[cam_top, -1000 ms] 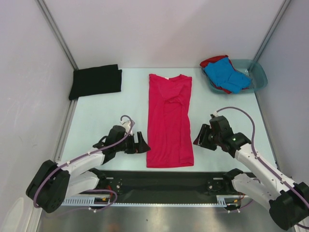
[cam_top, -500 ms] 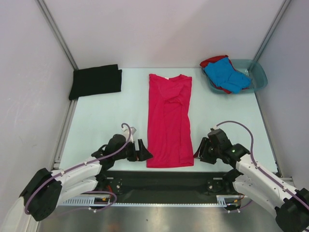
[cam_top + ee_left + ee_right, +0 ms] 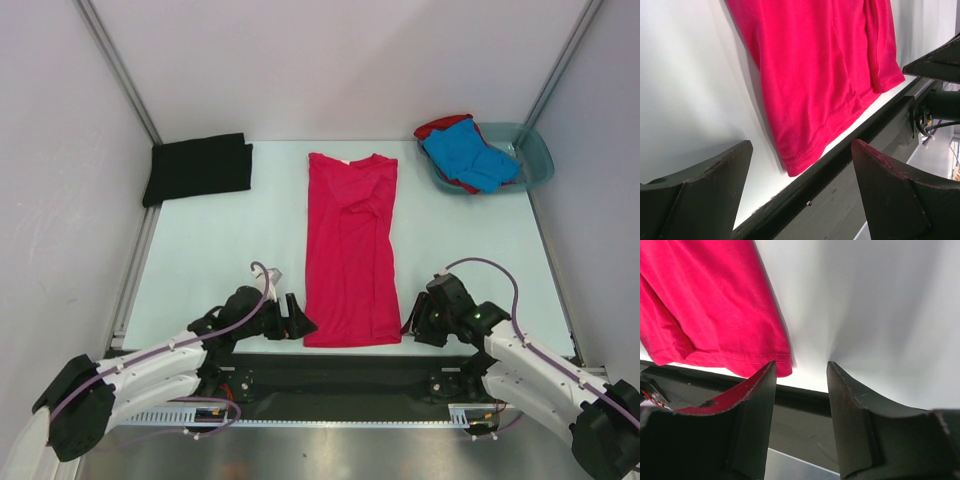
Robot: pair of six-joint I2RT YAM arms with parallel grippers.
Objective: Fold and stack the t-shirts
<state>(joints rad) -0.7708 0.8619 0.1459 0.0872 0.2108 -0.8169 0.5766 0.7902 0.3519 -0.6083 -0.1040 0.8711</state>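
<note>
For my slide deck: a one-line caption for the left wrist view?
Open left gripper framing a hem corner of the pink t-shirt on the table.

The pale counter carries three things — a pink shirt laid flat down the middle, hem by the near edge; a folded black shirt at the far left corner; a teal basin at the far right corner.

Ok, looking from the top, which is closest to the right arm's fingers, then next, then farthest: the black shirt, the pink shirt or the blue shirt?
1. pink shirt, close by, at the table's middle.
2. blue shirt, far right, in the teal basin.
3. black shirt, far left corner.
</note>
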